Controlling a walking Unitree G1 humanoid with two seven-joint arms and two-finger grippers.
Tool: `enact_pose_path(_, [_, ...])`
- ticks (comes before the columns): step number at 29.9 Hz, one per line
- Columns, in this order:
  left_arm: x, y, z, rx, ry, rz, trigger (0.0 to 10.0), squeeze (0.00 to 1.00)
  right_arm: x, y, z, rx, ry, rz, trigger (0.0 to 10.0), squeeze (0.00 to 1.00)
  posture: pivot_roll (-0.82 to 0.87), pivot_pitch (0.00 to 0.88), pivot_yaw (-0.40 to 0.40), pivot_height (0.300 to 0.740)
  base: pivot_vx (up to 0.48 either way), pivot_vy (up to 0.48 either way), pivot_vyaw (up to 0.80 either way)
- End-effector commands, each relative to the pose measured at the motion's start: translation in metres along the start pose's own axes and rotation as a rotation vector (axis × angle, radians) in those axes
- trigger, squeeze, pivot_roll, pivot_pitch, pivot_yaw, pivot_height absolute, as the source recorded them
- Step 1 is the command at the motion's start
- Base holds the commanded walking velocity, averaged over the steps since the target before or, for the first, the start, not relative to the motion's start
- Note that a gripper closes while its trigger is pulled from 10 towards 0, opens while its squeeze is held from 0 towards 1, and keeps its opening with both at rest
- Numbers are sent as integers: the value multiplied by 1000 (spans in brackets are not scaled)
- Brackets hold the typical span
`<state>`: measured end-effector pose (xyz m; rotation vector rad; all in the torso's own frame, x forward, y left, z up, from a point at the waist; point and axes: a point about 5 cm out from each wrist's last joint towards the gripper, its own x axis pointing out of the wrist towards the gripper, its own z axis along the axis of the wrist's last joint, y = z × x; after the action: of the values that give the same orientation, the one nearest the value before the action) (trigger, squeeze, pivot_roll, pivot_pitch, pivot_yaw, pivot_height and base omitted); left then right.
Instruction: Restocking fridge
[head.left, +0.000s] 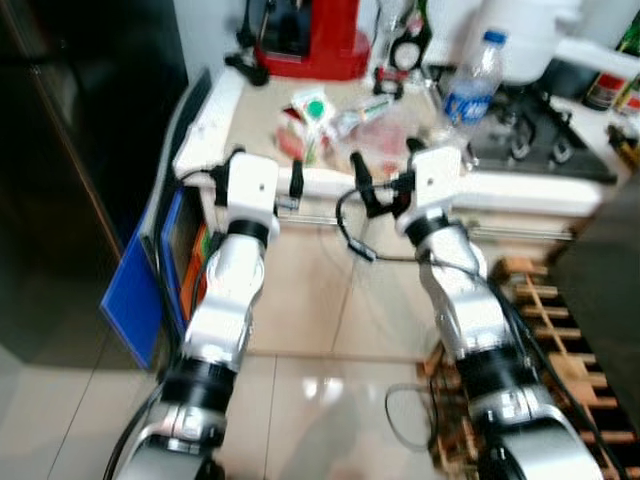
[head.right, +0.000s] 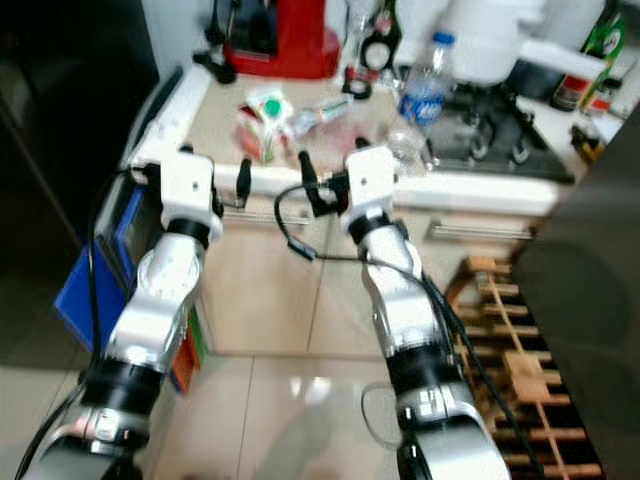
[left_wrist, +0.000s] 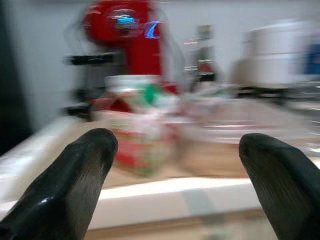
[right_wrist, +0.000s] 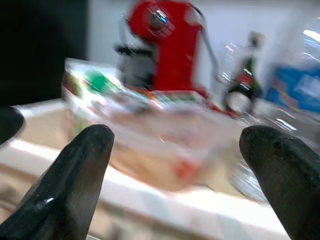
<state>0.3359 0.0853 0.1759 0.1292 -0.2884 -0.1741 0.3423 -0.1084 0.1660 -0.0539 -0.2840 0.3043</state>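
While raised before the counter's (head.left: 330, 182) front edge: left gripper (left_wrist: 175, 165) and right gripper (right_wrist: 175, 160), both spread wide, empty; carton (head.left: 312, 118) and water bottle (head.left: 470, 85) beyond.

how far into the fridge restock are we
Early, by the look of it. Nothing is in hand: the left gripper and right gripper are open at the counter edge. The carton, clear tub and water bottle are not yet picked up.
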Motion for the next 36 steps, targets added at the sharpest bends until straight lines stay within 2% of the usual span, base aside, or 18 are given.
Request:
enact_pose_path(1, [3, 3, 6, 19, -26, -8, 10000, 0, 8, 4, 18, -19, -75, 8, 10000, 0, 36, 0, -37, 740, 394, -270, 0])
enact_pose_path(8, [4, 3, 6, 18, -27, -12, 10000, 0, 18, -11, 29, -38, -103, -51, 10000, 0, 39, 0, -34, 740, 404, -151, 0])
enact_pose_path(9, [4, 3, 6, 17, -27, -18, 10000, 0, 24, -14, 37, -44, -127, -61, 10000, 0, 39, 0, -34, 740, 412, -240, 0])
enact_pose_path(13, [3, 2, 6, 15, -28, -26, 10000, 0, 31, -15, 49, -55, -165, -60, 10000, 0, 42, 0, -37, 740, 415, -60, 0])
enact_pose_path(17, [4, 1, 10, 20, -47, -29, 10000, 0, 42, -11, 72, -66, -238, -34, 10000, 0, 43, 0, -36, 740, 414, -120, 0])
enact_pose_path(18, [4, 2, 11, 22, -54, -25, 10000, 0, 48, -7, 85, -72, -277, -18, 10000, 0, 44, 0, -37, 740, 412, 0, 0])
enact_pose_path(19, [4, 2, 11, 22, -54, -25, 10000, 0, 48, -7, 85, -72, -277, -18, 10000, 0, 44, 0, -37, 740, 412, 0, 0])
enact_pose_path(22, [5, 3, 12, 17, -63, -11, 10000, 0, 56, -6, 105, -70, -336, -6, 10000, 0, 44, 0, -36, 740, 427, 0, 0])
enact_pose_path(24, [5, 2, 16, -2, -86, -11, 10000, 0, 62, -5, 125, -69, -396, 5, 10000, 0, 46, 0, -37, 740, 472, 0, 0])
enact_pose_path(26, [4, 2, 19, 0, -114, -11, 10000, 0, 65, -4, 137, -74, -427, 8, 10000, 0, 46, 0, -36, 740, 0, 0, 0])
enact_pose_path(30, [4, 3, 16, 5, -98, -6, 10000, 0, 72, -2, 164, -95, -501, 10, 10000, 0, 43, 0, -35, 740, 0, 0, 0])
enact_pose_path(32, [5, 3, 16, 2, -95, 1, 10000, 0, 76, -3, 173, -100, -516, 7, 10000, 0, 43, 0, -36, 740, 0, 0, 0])
enact_pose_path(36, [3, 2, 16, -5, -99, 5, 10000, 0, 88, -7, 175, -73, -479, 7, 10000, 0, 54, 0, -44, 740, 0, 0, 0])
